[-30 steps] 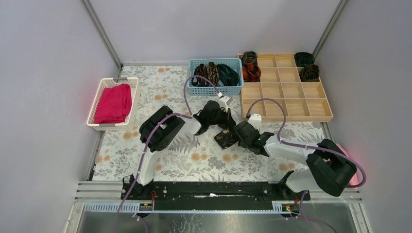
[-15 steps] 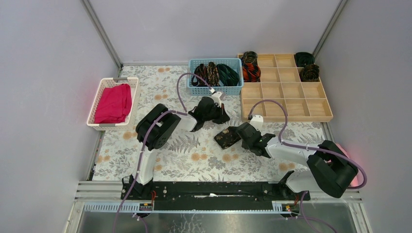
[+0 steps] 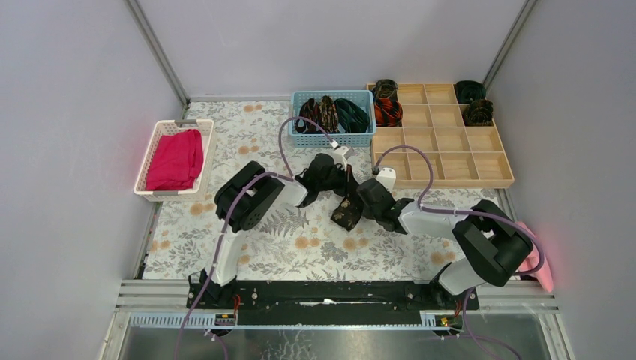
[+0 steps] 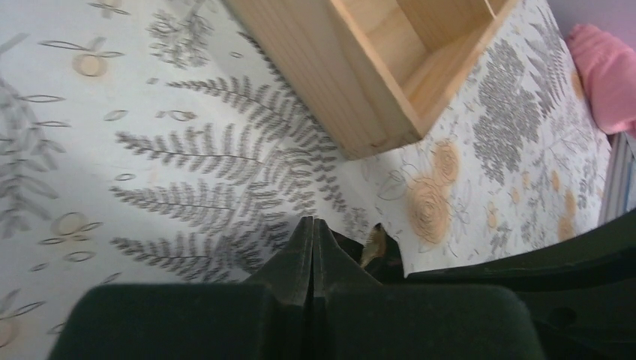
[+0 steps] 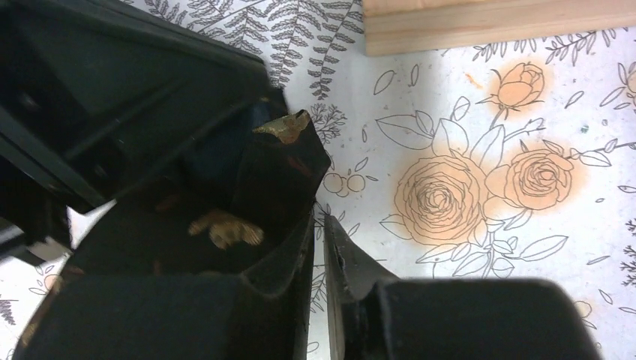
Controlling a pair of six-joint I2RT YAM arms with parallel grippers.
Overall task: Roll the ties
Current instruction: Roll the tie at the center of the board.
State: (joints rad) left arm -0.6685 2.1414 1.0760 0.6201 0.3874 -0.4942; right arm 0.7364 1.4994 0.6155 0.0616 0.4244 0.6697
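Note:
A partly rolled tie (image 3: 349, 212), black with gold-brown flecks, sits on the floral mat mid-table. My left gripper (image 3: 346, 182) is just behind it, fingers pressed together with nothing between them; in the left wrist view (image 4: 313, 222) a corner of the tie (image 4: 375, 244) shows just right of the fingertips. My right gripper (image 3: 363, 201) is against the tie's right side. In the right wrist view (image 5: 318, 219) its fingers are closed to a thin slit with only mat showing through, and the tie (image 5: 277, 172) lies against the outside of the left finger.
A blue basket (image 3: 332, 139) at the back holds loose ties. A wooden divided tray (image 3: 442, 161) at the back right holds coiled ties (image 3: 388, 112) in its far cells. A white basket (image 3: 147, 161) with magenta cloth stands left. A pink towel (image 3: 541, 264) lies at the right edge.
My left gripper pulled back-left away from the tie, then returned to it. My right gripper moved left and back against the tie, which has gone from lying flat to standing narrower.

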